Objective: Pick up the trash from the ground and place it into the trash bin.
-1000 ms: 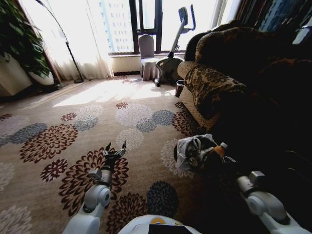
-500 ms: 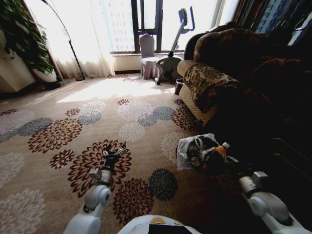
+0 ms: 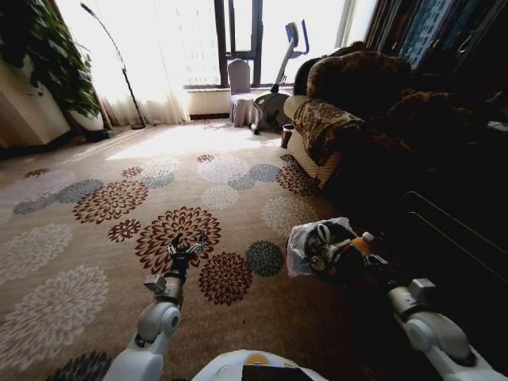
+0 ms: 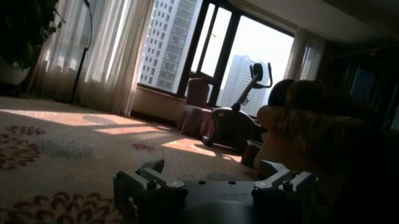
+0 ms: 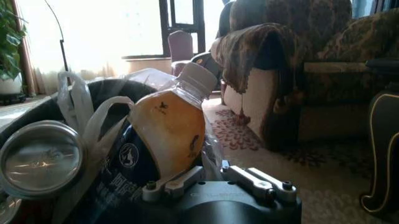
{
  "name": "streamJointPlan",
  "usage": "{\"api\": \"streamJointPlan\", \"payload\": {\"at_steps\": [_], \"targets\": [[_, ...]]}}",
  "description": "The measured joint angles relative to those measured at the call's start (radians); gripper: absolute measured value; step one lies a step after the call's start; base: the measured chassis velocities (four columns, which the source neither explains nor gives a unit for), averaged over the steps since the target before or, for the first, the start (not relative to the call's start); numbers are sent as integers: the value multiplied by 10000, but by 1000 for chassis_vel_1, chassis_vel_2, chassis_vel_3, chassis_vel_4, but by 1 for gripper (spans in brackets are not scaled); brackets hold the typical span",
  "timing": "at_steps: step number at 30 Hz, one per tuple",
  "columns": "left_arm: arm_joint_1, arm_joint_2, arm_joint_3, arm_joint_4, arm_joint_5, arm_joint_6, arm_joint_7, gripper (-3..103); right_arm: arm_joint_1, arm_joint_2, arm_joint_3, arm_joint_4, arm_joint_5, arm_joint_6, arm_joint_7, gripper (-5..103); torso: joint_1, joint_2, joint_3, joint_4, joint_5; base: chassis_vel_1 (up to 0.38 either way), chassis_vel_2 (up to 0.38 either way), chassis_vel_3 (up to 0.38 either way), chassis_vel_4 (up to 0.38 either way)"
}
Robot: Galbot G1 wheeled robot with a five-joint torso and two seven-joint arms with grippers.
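Although the beige carpet patterned with dark red and grey flower medallions (image 3: pixel 95 238) runs wide and bare toward the bright windows on the robot's left and ahead, the right side is hemmed in by a brown floral-print upholstered sofa (image 3: pixel 333 127) and deep shadow behind it. The left gripper (image 3: pixel 187 243) hangs low over a red medallion with its two black fingers spread apart and nothing between them; in its wrist view the fingers (image 4: pixel 153 167) frame open floor leading to a small pale covered chair (image 4: pixel 198 112) and an exercise bike by the glass.

The small round black bin lined with a crinkled whitish plastic bag (image 3: pixel 305 246) is held up by the right gripper just ahead of the right arm, near the sofa's front corner. It is heaped: a bottle with an orange and dark blue label and a white cap (image 5: pixel 169 130) leans out of the top, and the round silver end of a metal can (image 5: pixel 39 158) lies beside it among white bag handles. The right gripper (image 5: pixel 212 179) is right up against this bottle, its fingers closed together in front of its lower body. It is not clamped on the bottle but merely beside it. The bin's far side and the sofa's right end dissolve into darkness.
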Motion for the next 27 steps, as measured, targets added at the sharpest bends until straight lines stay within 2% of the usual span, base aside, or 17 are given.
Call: {"api": "streamJointPlan", "payload": {"at_steps": [2, 3, 4, 6, 7, 8, 9, 11, 12, 13, 15, 17, 18, 20, 22, 25, 27], "targets": [[-1, 0, -1, 0, 0, 0, 0, 100, 0, 0, -1, -2, 0, -1, 0, 0, 0, -1, 0, 3, 10, 341, -371, -349, 345], [5, 1, -3, 1, 0, 0, 0, 100, -2, 1, -8, -2, 0, -4, -5, 0, -2, 0, -3, 11, -5, 332, -260, -276, 321], [3, 1, -4, 0, 0, 0, 0, 100, -1, 0, -5, 1, 0, -3, -4, 0, -3, 5, -6, 7, -29, 283, -260, -223, 256], [2, 0, -1, 0, 0, 0, 1, 100, 8, -4, 7, 1, 0, 1, 4, 0, -1, 5, -2, 6, -20, 232, -220, -223, 256], [4, 0, -3, 2, 0, 1, 0, 100, 3, 1, -13, -4, 2, -6, -3, 0, -1, -2, 2, 16, 23, 181, -120, -183, 213], [2, 1, -2, 0, 0, 0, 1, 100, -3, 0, -18, -3, 3, -15, -20, 0, -3, 2, -1, 4, 10, 87, -120, -183, 87], [3, 0, -3, 1, -1, 1, 0, 100, -1, 0, -11, -4, -4, -14, 8, 0, -3, 3, -4, 3, -12, 87, -38, -30, 87], [2, 0, -1, 1, 0, 1, 0, 100, 8, -1, 13, -3, -6, -8, 22, 0, -2, 2, -3, 1, -25, 44, -19, -15, 43], [0, 1, -2, 1, -1, 1, 0, 100, 8, -1, 6, -3, -4, -9, 18, 0, -1, 1, 0, 4, -20, 0, 0, 0, 0], [-4, 2, -4, 1, 0, 0, 0, 100, 5, 0, -13, -1, 4, -12, -11, 0, 0, -1, 5, 13, 12, -15, 80, 43, -51], [-4, 2, -4, 1, 0, 1, 0, 100, 7, 0, -12, -2, 3, -11, -4, 0, 1, -1, 5, 17, 11, -27, 80, 43, -46], [-4, 2, -1, 1, -1, 0, 0, 100, 7, -1, -8, -2, -2, -11, 8, 0, 1, -2, 6, 7, -16, -55, 53, 37, -29], [-4, 2, -1, 1, -1, 0, 0, 100, 7, -1, -8, -2, -2, -11, 8, 0, 1, -2, 6, 7, -16, -55, 53, 28, -17], [-3, 2, -2, 1, 0, 1, 0, 100, 6, 0, -8, -2, 0, -11, 5, 0, 0, -1, 2, 6, 8, 0, 0, 0, 0], [0, 1, -1, 1, -1, 1, 0, 100, 5, 0, -7, -1, -1, -11, 8, 0, 0, -1, 0, 5, -15, 0, 0, 0, 0], [0, 1, -1, 0, 0, 0, 0, 100, 4, 0, -8, -1, -1, -12, 5, 0, 0, -1, 1, 6, 5, 0, 0, 0, 0], [0, 1, -1, 1, -1, 0, 0, 100, 5, 1, -7, -1, 0, -12, 6, 0, 1, -1, 1, 6, -5, 0, 0, 0, 0]]}}
